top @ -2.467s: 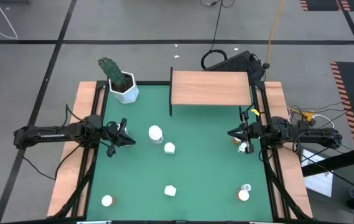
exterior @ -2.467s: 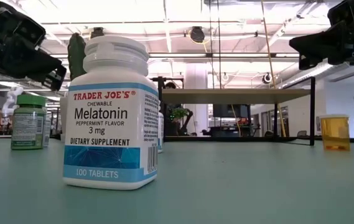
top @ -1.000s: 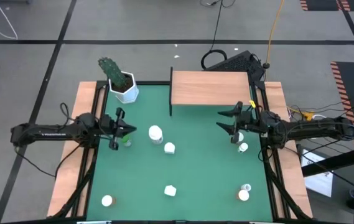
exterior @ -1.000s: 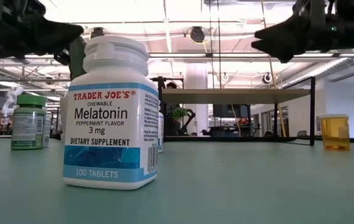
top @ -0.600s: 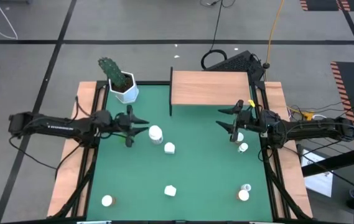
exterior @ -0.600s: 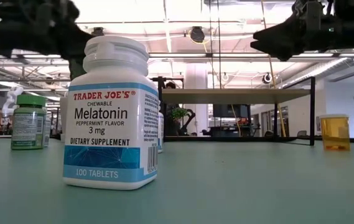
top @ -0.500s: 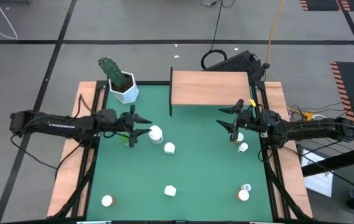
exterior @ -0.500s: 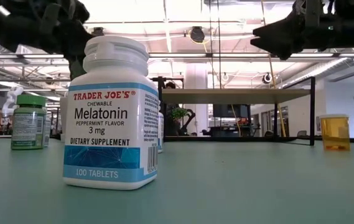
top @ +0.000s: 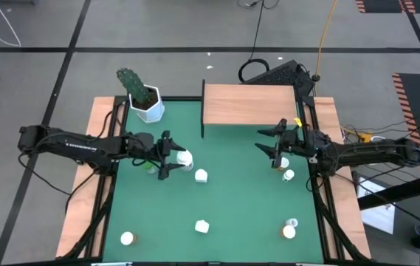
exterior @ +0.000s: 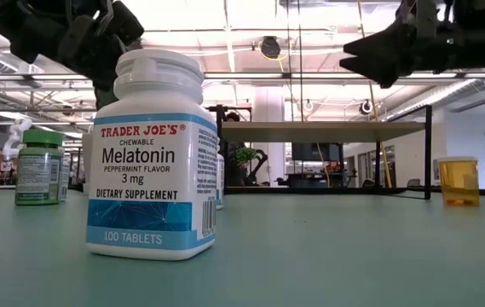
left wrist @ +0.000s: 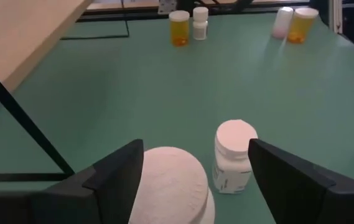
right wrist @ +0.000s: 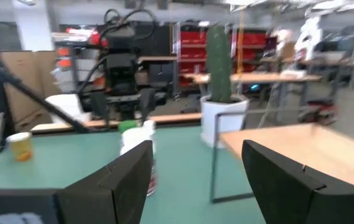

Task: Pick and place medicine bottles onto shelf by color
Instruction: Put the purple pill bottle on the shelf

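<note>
Left end effector (top: 167, 156) has slid right to the white-capped bottle (top: 184, 158) at centre-left, fingers apart; you can lower next.

Left end effector (top: 167, 157) hovers above bottle (top: 184, 157); second bottle (top: 201, 176) just beside.

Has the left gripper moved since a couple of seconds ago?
Yes. The left gripper has travelled toward the table's middle, away from the wooden side strip, and now hovers open above the white-capped bottle.
</note>
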Robot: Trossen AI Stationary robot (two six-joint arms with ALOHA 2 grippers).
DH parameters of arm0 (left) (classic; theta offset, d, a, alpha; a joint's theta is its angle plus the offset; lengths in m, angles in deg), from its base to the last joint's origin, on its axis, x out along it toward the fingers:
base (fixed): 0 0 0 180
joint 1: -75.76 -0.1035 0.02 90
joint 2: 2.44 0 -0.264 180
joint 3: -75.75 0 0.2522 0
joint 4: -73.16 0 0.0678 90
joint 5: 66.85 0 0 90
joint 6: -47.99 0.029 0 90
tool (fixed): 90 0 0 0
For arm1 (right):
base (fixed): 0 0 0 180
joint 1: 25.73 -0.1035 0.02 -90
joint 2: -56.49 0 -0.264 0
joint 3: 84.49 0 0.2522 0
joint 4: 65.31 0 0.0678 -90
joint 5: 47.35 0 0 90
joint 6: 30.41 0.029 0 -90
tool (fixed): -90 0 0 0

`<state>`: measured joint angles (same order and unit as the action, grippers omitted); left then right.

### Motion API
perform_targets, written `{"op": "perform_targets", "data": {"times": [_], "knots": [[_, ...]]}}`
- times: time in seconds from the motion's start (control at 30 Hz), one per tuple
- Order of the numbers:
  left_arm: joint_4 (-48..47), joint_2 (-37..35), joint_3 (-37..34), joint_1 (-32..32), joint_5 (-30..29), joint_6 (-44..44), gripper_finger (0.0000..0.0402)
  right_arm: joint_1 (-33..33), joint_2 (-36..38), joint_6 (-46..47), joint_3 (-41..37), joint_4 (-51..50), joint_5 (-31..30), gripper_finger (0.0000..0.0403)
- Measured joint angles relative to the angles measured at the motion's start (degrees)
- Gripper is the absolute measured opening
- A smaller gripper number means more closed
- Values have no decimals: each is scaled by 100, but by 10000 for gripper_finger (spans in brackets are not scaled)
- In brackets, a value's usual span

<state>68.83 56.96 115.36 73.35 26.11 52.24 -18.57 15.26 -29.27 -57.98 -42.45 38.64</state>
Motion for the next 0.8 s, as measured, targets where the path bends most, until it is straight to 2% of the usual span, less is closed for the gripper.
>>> {"op": "perform_targets", "data": {"times": [0.1,0.23,0.43,0.53,0.8], "knots": [[-41,0,0,4,9,15,294,-5,-160,230,0,7,277,243],[-131,-86,44,30,16,196,294,-7,-244,270,0,43,235,243],[-987,-339,722,58,39,490,295,-17,-247,340,2,128,260,243],[-1035,-318,841,111,64,481,295,-48,-247,365,2,61,262,243],[-1176,-58,745,149,-38,447,340,-170,-263,377,2,-4,261,243]]}}
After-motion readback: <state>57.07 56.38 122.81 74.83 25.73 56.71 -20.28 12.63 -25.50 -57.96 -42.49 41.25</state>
